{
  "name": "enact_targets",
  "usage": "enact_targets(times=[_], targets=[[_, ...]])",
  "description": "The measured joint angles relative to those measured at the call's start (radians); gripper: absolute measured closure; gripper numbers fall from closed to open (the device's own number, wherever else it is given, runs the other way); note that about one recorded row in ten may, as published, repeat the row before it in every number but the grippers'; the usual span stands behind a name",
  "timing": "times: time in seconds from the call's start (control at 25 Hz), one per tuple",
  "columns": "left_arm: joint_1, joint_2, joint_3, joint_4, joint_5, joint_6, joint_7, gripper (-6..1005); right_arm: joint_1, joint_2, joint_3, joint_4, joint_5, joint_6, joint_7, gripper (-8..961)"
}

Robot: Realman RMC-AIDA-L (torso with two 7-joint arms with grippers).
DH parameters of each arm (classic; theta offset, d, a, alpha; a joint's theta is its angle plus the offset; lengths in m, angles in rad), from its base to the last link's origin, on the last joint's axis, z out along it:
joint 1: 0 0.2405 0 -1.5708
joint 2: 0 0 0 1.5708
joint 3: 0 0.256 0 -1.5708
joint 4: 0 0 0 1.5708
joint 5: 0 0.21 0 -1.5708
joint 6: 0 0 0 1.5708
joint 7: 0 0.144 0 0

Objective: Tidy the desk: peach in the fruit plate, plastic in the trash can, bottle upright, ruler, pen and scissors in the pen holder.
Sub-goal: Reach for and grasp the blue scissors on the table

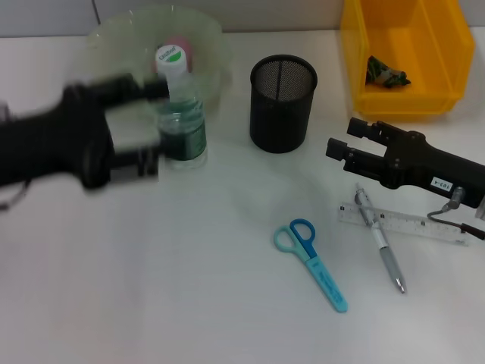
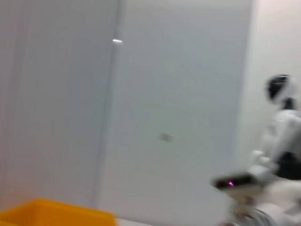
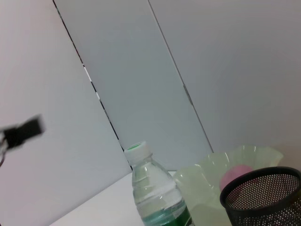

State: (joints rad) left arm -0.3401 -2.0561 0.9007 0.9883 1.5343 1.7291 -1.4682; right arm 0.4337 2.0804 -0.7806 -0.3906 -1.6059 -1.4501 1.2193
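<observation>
White desk (image 1: 189, 303) filling the head view. Yellow trash can (image 1: 405, 53) at upper right, a crumpled scrap of plastic (image 1: 386, 73) inside. Pale green fruit plate (image 1: 114, 38) at upper left, pink peach (image 1: 180, 47) in it. Left gripper (image 1: 159, 121) at centre left, blurred, fingers (image 1: 155, 89) spread wide to the left of the bottle (image 1: 180, 114), apparently not clamped on it. Bottle upright just in front of the plate, long axis vertical, white-and-green cap up. Right gripper (image 1: 337, 149) at centre right, fingers pointing left, spread wide, holding nothing. Black mesh pen holder (image 1: 282, 102) at top centre. Clear ruler (image 1: 405, 221) at right, lying nearly level, long axis left to right. Blue scissors (image 1: 311, 262) at lower centre, handles toward upper left, tip toward lower right. Pen (image 1: 379, 239) across the ruler, tip toward the lower right.
</observation>
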Motion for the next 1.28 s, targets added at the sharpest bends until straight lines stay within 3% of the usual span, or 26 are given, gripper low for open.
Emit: enact_targets(times=[0.04, 0.16, 0.2, 0.28, 0.32, 0.56, 0.8, 1.08, 1.28], targets=[[0.006, 0.006, 0.003, -0.071, 0.020, 0.073, 0.082, 240, 0.000, -0.001, 0.000, -0.002, -0.001, -0.004, 0.002, 188], [0.006, 0.006, 0.003, -0.071, 0.020, 0.073, 0.082, 240, 0.000, -0.001, 0.000, -0.008, -0.005, -0.029, 0.025, 188], [0.015, 0.009, 0.004, -0.145, 0.048, 0.115, 0.143, 241, 0.000, -0.002, 0.000, -0.012, -0.006, -0.035, 0.027, 188], [0.015, 0.009, 0.004, -0.145, 0.048, 0.115, 0.143, 241, -0.001, -0.002, 0.000, -0.016, -0.007, -0.039, 0.027, 188], [0.023, 0.007, 0.001, -0.285, 0.120, 0.130, 0.253, 242, -0.002, -0.002, 0.000, -0.020, -0.009, -0.042, 0.026, 188], [0.022, -0.003, 0.009, -0.325, 0.149, 0.132, 0.303, 243, -0.010, -0.005, -0.001, -0.057, -0.010, -0.099, 0.029, 188], [0.008, -0.010, 0.009, -0.359, 0.178, 0.127, 0.336, 242, -0.019, -0.023, 0.000, -0.094, -0.021, -0.141, 0.087, 189], [0.007, -0.010, 0.009, -0.379, 0.179, 0.112, 0.343, 242, -0.023, -0.020, 0.002, -0.389, -0.202, -0.151, 0.447, 189], [0.009, -0.012, 0.009, -0.398, 0.179, 0.106, 0.353, 243, 0.022, -0.014, -0.001, -0.593, -0.328, -0.224, 0.720, 189]])
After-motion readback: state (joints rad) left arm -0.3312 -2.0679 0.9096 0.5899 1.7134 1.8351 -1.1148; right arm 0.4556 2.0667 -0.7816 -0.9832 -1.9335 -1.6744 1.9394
